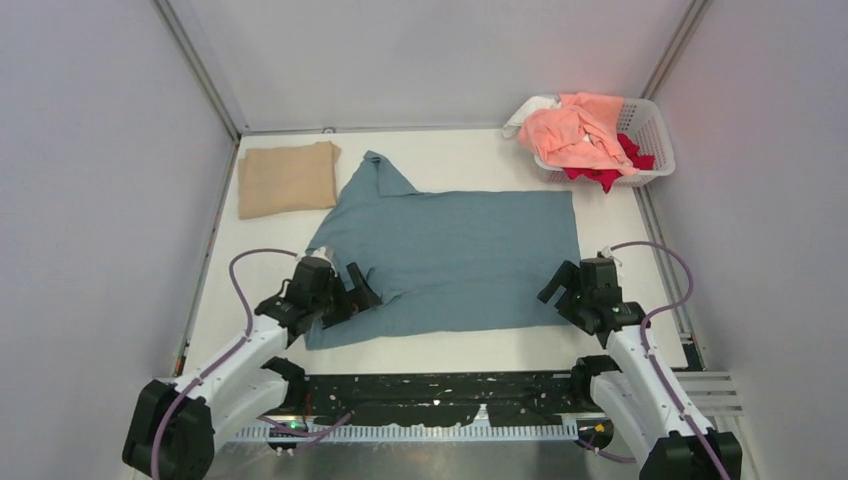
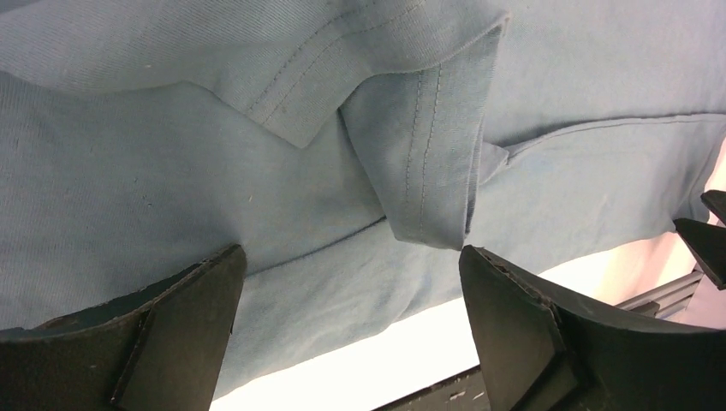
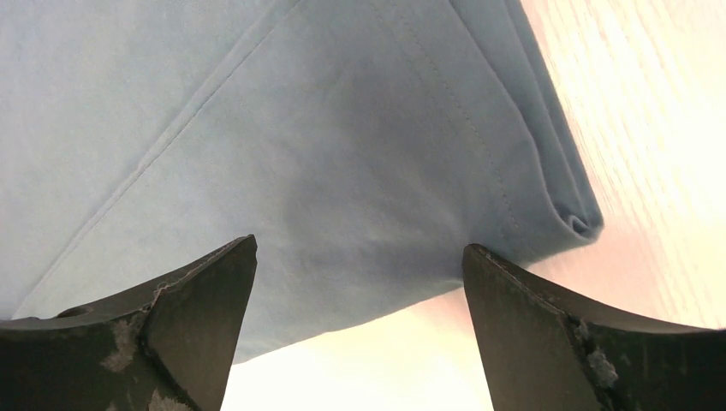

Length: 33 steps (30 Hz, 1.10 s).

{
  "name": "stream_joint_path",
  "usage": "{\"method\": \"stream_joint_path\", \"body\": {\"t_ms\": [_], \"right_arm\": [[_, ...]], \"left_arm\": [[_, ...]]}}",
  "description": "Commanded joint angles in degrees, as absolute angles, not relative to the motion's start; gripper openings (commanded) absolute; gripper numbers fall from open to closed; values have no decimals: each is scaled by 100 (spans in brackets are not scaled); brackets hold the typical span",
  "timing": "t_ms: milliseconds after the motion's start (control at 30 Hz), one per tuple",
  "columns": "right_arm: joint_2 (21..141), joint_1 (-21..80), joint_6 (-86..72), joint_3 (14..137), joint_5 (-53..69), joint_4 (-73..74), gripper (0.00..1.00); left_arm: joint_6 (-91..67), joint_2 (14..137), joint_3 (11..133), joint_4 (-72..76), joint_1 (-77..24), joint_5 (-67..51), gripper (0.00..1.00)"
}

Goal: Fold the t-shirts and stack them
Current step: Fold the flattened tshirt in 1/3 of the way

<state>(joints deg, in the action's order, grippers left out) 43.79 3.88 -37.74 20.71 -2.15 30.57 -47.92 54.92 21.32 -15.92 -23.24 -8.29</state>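
Note:
A dusty teal-blue t-shirt [image 1: 450, 250] lies spread flat mid-table, one sleeve pointing to the back left. My left gripper [image 1: 362, 288] hovers open over its near left edge, where a sleeve [image 2: 428, 171] is tucked back onto the body [image 2: 171, 171]; nothing sits between the fingers of the left gripper [image 2: 353, 257]. My right gripper [image 1: 558, 283] stands open at the near right corner. In the right wrist view, the right gripper [image 3: 360, 253] straddles the hem of the shirt [image 3: 300, 128]. A folded tan t-shirt [image 1: 288, 178] rests at the back left.
A white lattice basket [image 1: 655, 125] at the back right holds a peach-pink shirt [image 1: 575, 135], a red one [image 1: 605, 175] and a white one [image 1: 525, 115]. Grey walls enclose the table on three sides. A black rail [image 1: 450, 390] runs along the near edge.

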Motion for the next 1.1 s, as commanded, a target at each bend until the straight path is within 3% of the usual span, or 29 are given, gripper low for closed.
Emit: {"method": "stream_joint_path", "body": {"t_ms": [0, 233, 533, 767, 1067], "right_arm": [[4028, 403, -3982, 2036, -130, 3828, 95], [3662, 410, -4010, 2258, -216, 4143, 96], [3518, 839, -3784, 2363, 292, 2727, 95], [4470, 2060, -3741, 2342, 53, 1550, 95], [5063, 2173, -3761, 2366, 106, 1290, 95]], "left_arm": [[-4974, 5001, 1769, -3298, -2355, -531, 99], [-4808, 4576, 2136, -3810, -2355, -233, 99], [-4804, 4551, 2602, -3259, -2702, -770, 99], [-4968, 5032, 2638, -2643, -2857, -799, 99], [-4985, 6426, 2944, -1408, -3045, -863, 99]]}}
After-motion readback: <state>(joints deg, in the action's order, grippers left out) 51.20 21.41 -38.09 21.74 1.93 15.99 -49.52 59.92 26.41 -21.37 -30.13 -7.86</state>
